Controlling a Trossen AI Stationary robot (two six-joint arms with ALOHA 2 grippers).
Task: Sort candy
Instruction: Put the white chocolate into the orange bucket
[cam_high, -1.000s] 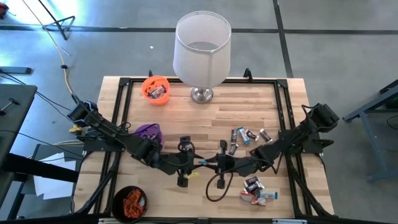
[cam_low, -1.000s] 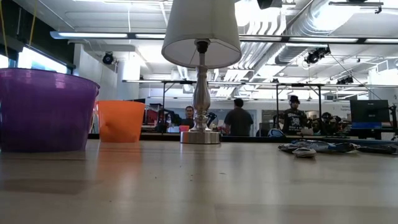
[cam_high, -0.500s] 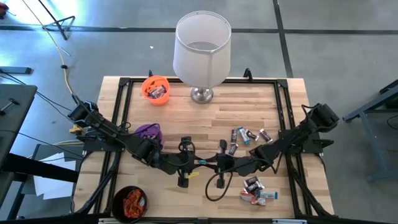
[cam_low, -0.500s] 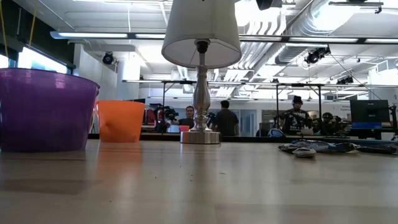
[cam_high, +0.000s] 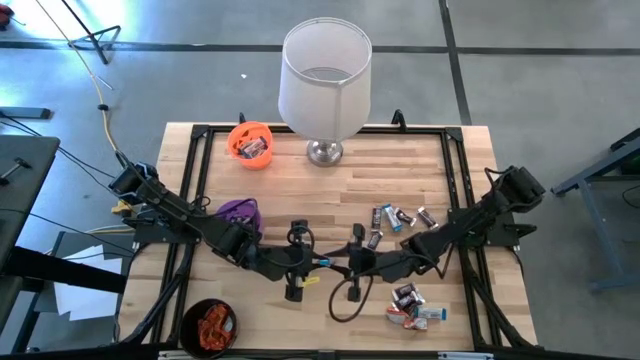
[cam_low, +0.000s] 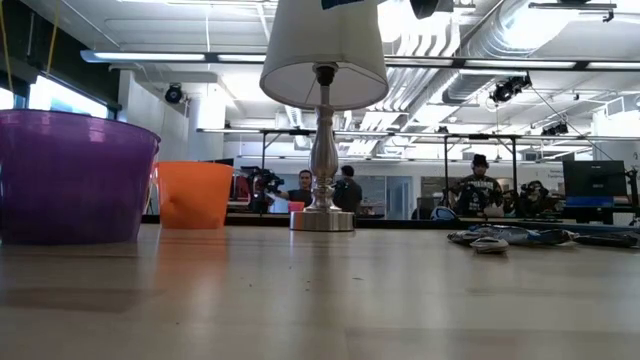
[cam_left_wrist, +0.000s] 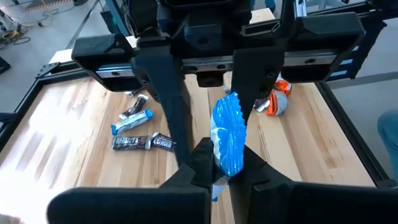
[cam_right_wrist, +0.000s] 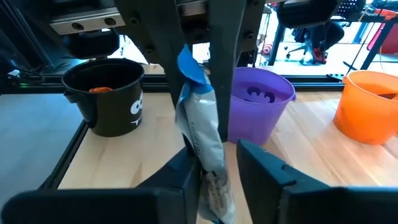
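A: Containers, left to right?

B: Three cups are standing on the worktop (cam_high: 400, 180). The black cup (cam_high: 210, 324) is holding orange-red candy, the purple cup (cam_high: 238, 211) is sitting beside the left arm with contents I cannot make out, and the orange cup (cam_high: 250, 143) is holding dark wrappers.

A: And the pincers?

B: The left pincer (cam_left_wrist: 219, 163) and right pincer (cam_right_wrist: 214, 163) are meeting mid-worktop, the left pinching one silver-blue candy (cam_left_wrist: 227, 138) and the right opening around it.

A: Loose pieces?

B: One cluster (cam_high: 397, 218) is lying right of centre, roughly five. Another cluster (cam_high: 413, 306) is lying nearer the front edge; exact count unclear.
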